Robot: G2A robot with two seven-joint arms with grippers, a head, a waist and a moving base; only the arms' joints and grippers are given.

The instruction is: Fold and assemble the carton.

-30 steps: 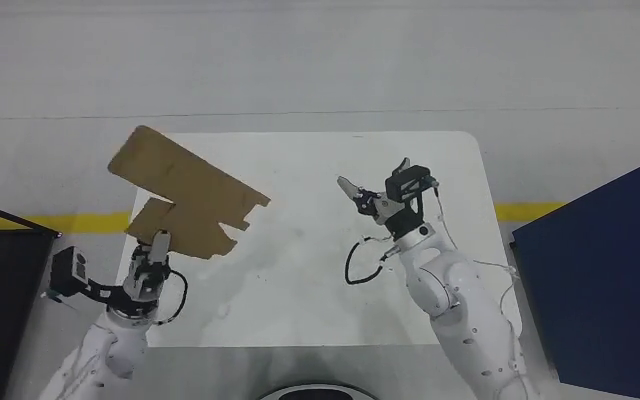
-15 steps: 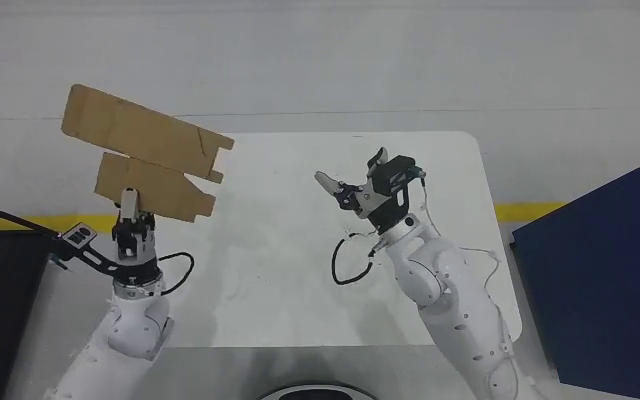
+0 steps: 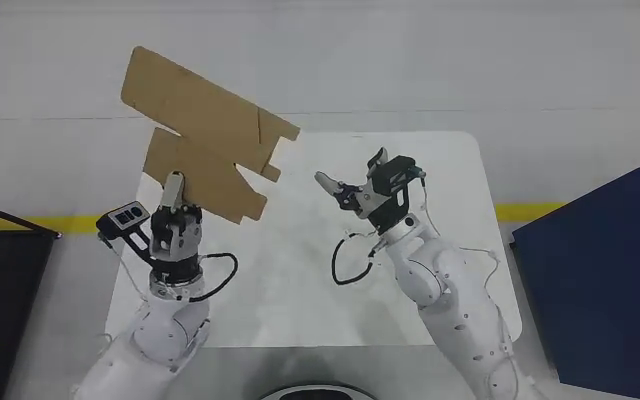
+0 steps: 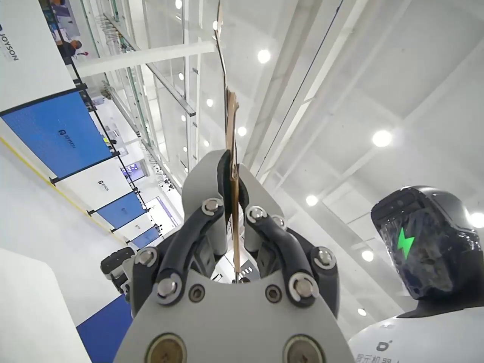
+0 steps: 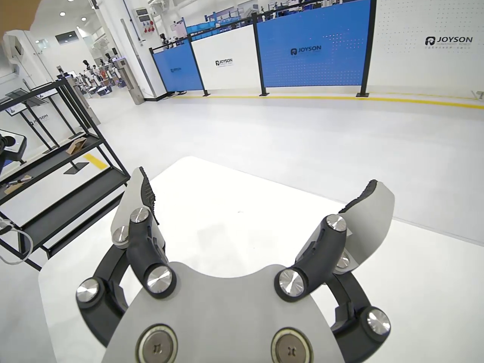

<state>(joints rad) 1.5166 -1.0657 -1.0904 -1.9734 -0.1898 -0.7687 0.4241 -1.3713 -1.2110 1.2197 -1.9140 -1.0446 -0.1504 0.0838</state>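
The left fingers [image 4: 200, 185] [image 3: 173, 190] are clamping together on the lower edge of the flat, unfolded carton [image 3: 205, 130] [image 4: 231, 115], holding it raised over the worktop's [image 3: 440, 210] far left corner. The right fingers [image 5: 132, 200] [image 3: 325, 182] are standing wide apart, gripping nothing, hovering above the worktop's middle, near the carton without touching it.

White arms [image 3: 440, 280], black-and-silver right claw [image 5: 257, 177]

The carton [image 3: 205, 135] stands raised above the table's [image 3: 300, 290] far left corner, gripped from below by the left gripper [image 3: 176, 190]. The right gripper [image 3: 350, 172] hangs apart, to its right.
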